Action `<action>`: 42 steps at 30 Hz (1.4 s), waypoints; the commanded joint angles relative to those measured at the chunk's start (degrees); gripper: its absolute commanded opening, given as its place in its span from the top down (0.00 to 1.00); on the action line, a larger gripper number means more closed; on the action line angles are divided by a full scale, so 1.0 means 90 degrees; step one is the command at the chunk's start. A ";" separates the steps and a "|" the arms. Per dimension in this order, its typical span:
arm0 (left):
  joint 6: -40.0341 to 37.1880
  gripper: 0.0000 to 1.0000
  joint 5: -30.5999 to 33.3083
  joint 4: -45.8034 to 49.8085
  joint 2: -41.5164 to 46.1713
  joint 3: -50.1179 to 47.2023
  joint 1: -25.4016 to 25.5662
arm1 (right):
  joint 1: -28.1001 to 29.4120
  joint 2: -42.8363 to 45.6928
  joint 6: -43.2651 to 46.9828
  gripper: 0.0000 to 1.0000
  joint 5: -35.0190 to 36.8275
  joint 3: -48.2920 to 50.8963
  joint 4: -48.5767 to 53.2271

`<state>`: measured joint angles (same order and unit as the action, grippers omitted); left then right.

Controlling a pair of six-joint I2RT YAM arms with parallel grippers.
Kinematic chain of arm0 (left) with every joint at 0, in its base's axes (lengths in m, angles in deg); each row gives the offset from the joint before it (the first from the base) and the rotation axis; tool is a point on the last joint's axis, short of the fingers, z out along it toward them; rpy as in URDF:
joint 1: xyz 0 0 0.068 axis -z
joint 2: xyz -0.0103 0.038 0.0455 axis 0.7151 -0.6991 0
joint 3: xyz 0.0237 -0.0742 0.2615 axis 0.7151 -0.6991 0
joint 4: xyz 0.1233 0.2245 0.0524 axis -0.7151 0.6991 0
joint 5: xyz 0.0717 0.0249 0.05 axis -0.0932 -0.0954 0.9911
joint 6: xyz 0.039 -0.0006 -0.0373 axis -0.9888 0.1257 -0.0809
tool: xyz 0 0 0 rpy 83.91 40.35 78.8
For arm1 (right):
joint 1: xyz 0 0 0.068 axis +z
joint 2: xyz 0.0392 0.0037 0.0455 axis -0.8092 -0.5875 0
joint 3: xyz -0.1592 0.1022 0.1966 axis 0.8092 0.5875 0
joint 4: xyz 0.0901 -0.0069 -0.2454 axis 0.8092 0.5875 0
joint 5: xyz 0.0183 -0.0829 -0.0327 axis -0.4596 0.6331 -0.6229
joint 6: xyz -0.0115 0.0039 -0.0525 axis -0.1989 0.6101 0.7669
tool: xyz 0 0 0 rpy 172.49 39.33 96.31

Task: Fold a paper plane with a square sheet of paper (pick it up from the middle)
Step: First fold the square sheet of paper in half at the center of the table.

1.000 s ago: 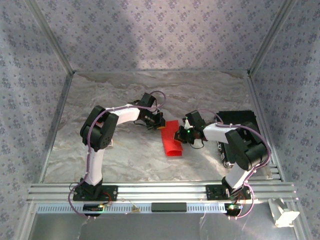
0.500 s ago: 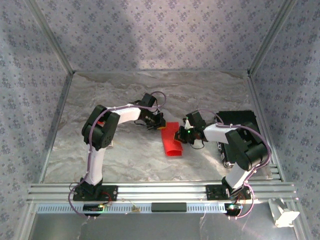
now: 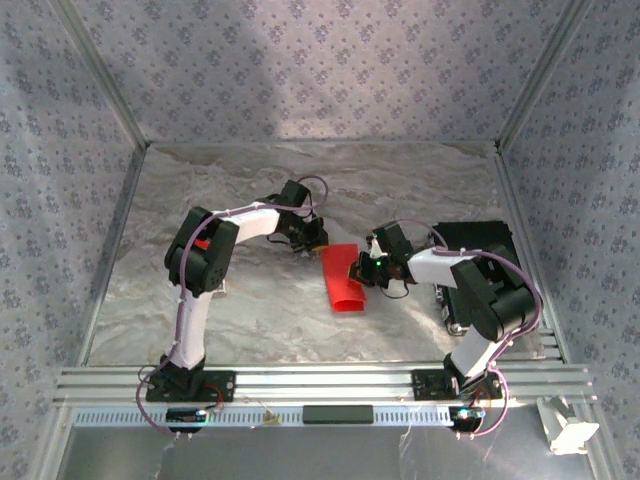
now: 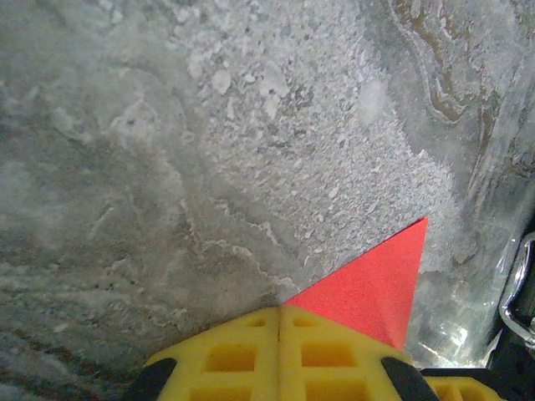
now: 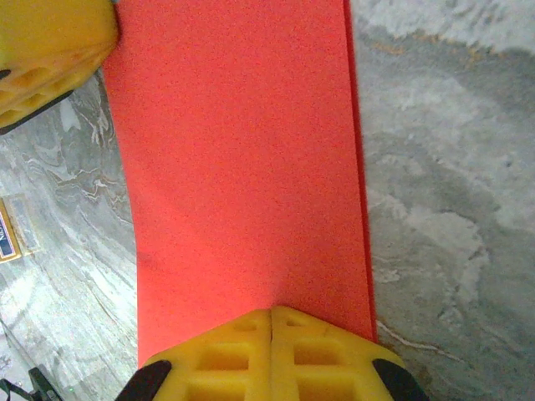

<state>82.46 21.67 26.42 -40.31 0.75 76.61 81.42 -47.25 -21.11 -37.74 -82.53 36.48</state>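
Square sheet of paper (image 3: 341, 286) lies halved (nose folds remain, I judge); closed left pincer (image 3: 315, 241) presses its 12 o'clock corner, closed right pincer (image 3: 361, 270) its 3 o'clock edge.

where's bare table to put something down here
Bare: the table strip along the back wall, and the near patch between the arm bases, before the red paper. Crowded: the middle, where left gripper and right gripper pinch it, and the black box right.
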 commanded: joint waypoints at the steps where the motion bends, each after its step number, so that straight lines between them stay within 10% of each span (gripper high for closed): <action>1: 0.0099 1.00 0.1033 0.0164 -0.0233 0.0196 -0.0206 | -0.0065 -0.0170 0.0056 0.98 0.0394 0.0296 0.0852; 14: 0.0086 1.00 0.0781 0.0477 0.0402 0.0460 -0.0184 | -0.0002 -0.0198 -0.0179 0.98 0.0490 0.0246 0.0657; 25: 0.0368 1.00 -0.0915 -0.0364 0.1312 -0.0958 0.0555 | 0.0017 -0.0127 -0.0226 0.98 0.0525 0.0276 0.0636; 42: 0.0311 1.00 -0.0932 -0.0541 0.1106 -0.2097 0.0732 | 0.0042 -0.0131 -0.0203 0.98 0.0525 0.0296 0.0665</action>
<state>86.81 13.27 21.42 -29.16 -17.07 83.49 81.55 -47.09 -22.68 -37.37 -82.21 35.62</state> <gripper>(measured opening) 0.047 0.052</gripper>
